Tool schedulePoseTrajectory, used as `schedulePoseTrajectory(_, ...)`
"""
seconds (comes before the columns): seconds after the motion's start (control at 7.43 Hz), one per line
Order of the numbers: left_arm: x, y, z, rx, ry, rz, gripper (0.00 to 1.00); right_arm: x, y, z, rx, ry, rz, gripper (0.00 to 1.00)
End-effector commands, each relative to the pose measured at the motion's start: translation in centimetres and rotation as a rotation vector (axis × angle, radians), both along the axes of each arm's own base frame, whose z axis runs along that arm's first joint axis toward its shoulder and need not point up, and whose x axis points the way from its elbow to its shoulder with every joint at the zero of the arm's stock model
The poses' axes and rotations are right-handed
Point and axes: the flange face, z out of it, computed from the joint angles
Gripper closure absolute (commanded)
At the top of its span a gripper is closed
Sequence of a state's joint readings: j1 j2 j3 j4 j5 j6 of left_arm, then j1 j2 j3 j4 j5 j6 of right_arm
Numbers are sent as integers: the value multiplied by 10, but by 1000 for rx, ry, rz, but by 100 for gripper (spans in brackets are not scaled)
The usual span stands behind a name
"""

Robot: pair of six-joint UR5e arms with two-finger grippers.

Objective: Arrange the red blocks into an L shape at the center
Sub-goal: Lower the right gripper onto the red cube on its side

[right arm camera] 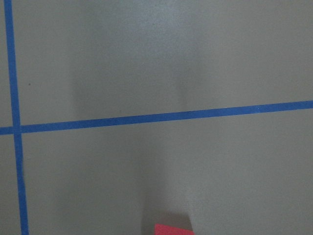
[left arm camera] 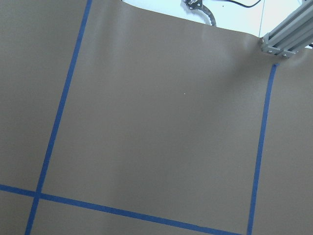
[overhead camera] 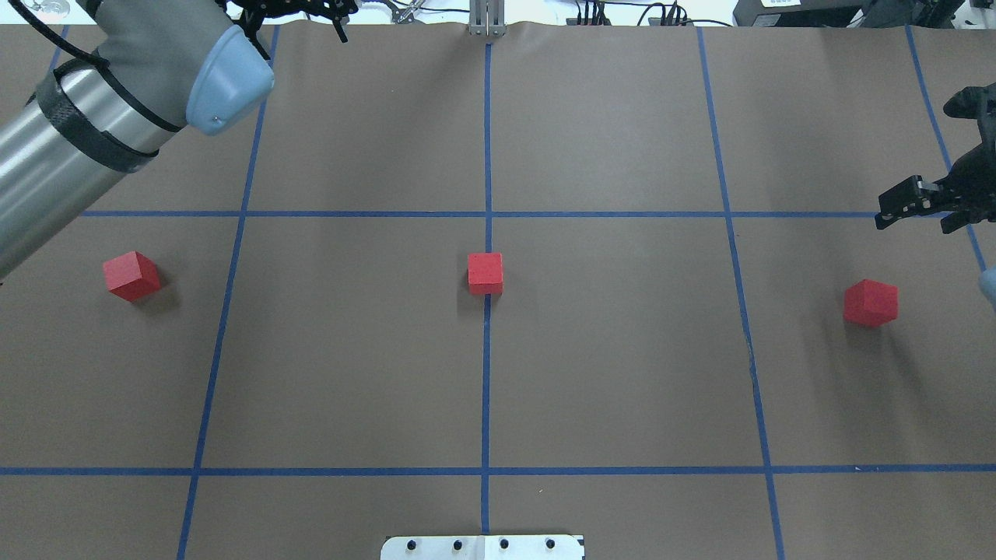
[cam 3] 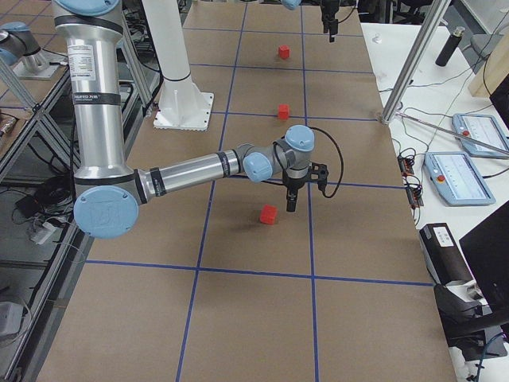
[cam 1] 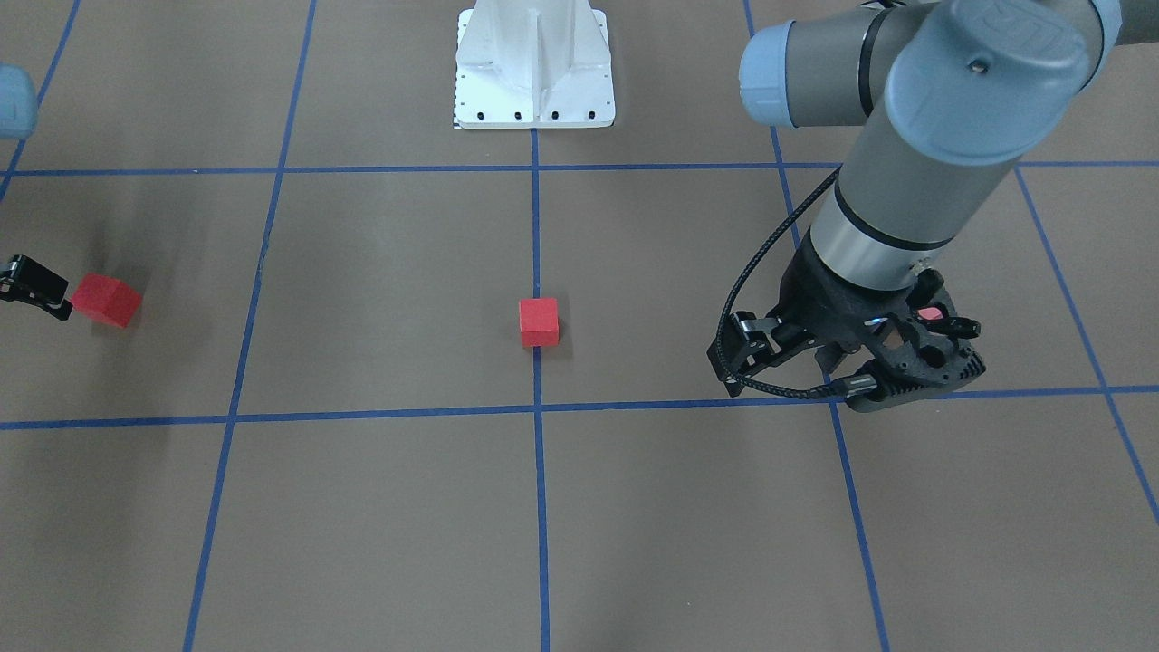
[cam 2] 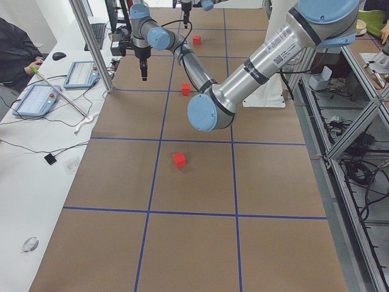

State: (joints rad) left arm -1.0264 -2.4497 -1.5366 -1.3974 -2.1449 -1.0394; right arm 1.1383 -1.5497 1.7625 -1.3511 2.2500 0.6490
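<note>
Three red blocks lie on the brown floor. One (overhead camera: 485, 273) (cam 1: 539, 321) sits at the center on the vertical blue tape line (overhead camera: 486, 365). One (overhead camera: 132, 275) lies far left; in the front view only a red sliver of it (cam 1: 930, 314) shows behind my left gripper (cam 1: 856, 358). One (overhead camera: 870, 302) (cam 1: 107, 300) lies far right, and its edge shows in the right wrist view (right arm camera: 173, 229). My left gripper (overhead camera: 299, 12) hangs open and empty near the far edge. My right gripper (overhead camera: 926, 179) is open and empty, just beyond the right block, with both fingers well above the table.
The white metal base (cam 1: 534, 63) (overhead camera: 482, 547) stands at the robot's side of the grid. An aluminium post (cam 2: 91, 48) and a desk with tablets (cam 2: 36, 100) stand along the far edge, where a person sits.
</note>
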Motion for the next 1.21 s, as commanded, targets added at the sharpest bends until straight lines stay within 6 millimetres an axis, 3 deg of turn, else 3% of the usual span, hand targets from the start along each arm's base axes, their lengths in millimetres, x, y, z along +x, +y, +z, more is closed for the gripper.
schedulePoseTrajectory(0.0,-2,1,0,3,2,0,0,-6,14,37,22,-35,-20,0)
schedulePoseTrajectory(0.54,-1,1,3,-2,-1,1,0,-43,28,45,-75,-49,-38,0)
schedulePoseTrajectory(1.08,-2,1,5,-3,-2,0,0,-59,36,50,-95,-39,-69,0)
